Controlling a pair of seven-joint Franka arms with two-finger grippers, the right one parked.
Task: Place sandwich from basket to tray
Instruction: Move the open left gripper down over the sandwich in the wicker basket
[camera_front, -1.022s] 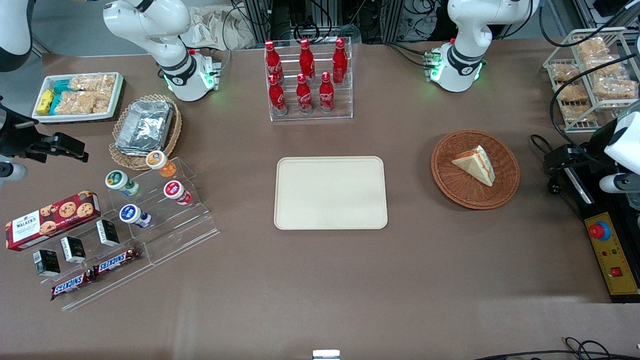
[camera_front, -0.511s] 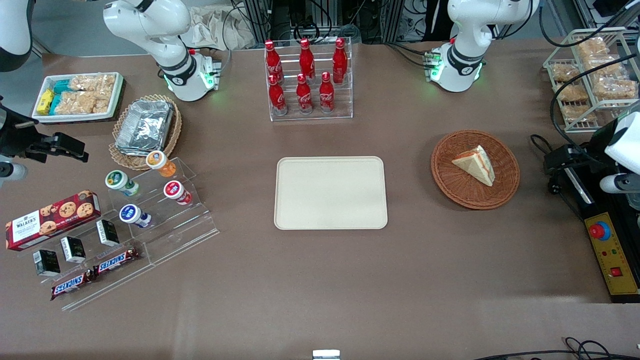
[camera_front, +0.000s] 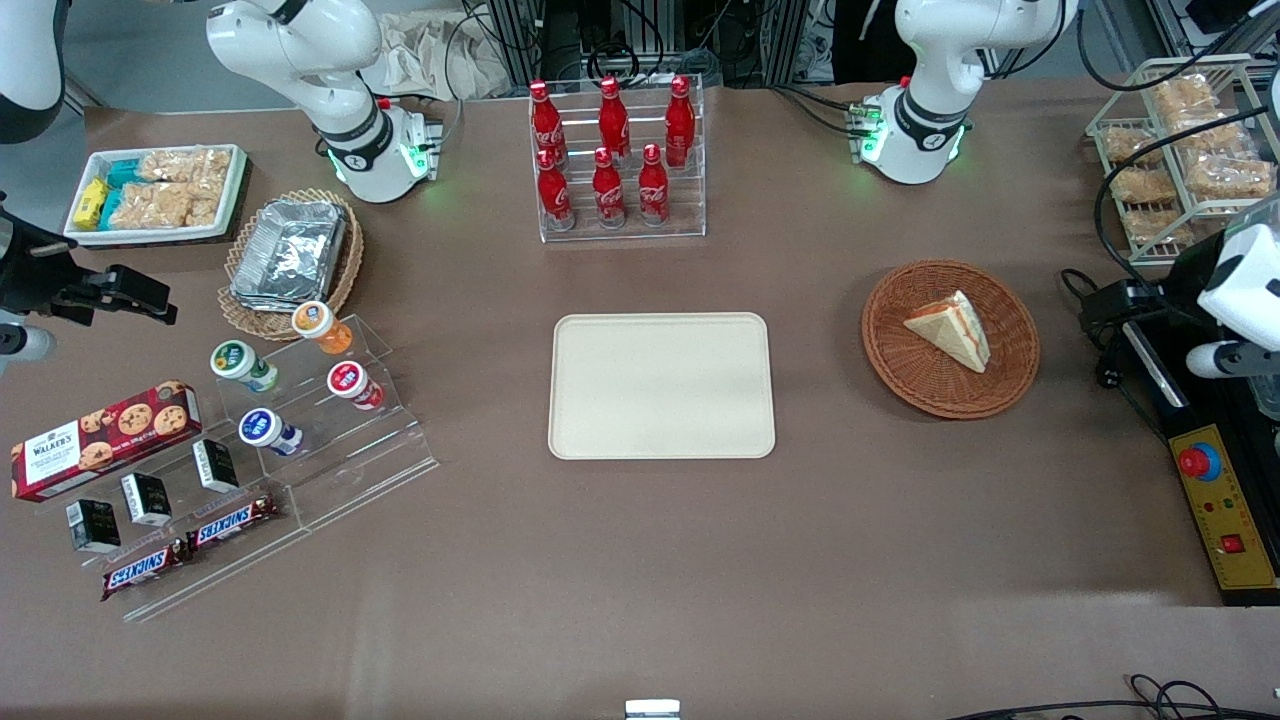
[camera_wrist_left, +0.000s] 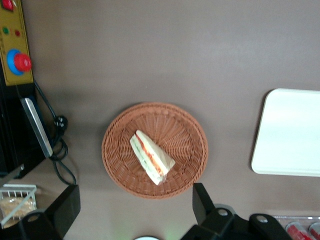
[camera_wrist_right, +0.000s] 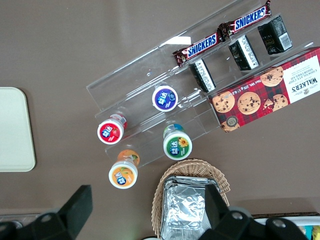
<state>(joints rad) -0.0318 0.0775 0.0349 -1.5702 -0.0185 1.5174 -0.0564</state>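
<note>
One sandwich (camera_front: 950, 329) is to be lifted, and none of the carrying has been done yet. Across the front view, the tray (camera_front: 661, 386) is seen bare at mid-table, then the basket (camera_front: 950, 338) toward the working arm's end, with the sandwich lying in it and nothing else. The gripper (camera_wrist_left: 135, 212) is held high above the basket, well apart from it, its fingers (camera_wrist_left: 66, 206) spread wide and empty. For a clean pick, the claw would best be brought straight down and turned so the bread's two flat faces are pinched, not the cut edge. A light squeeze is judged wise, since soft bread could be crushed or its filling pushed out.
</note>
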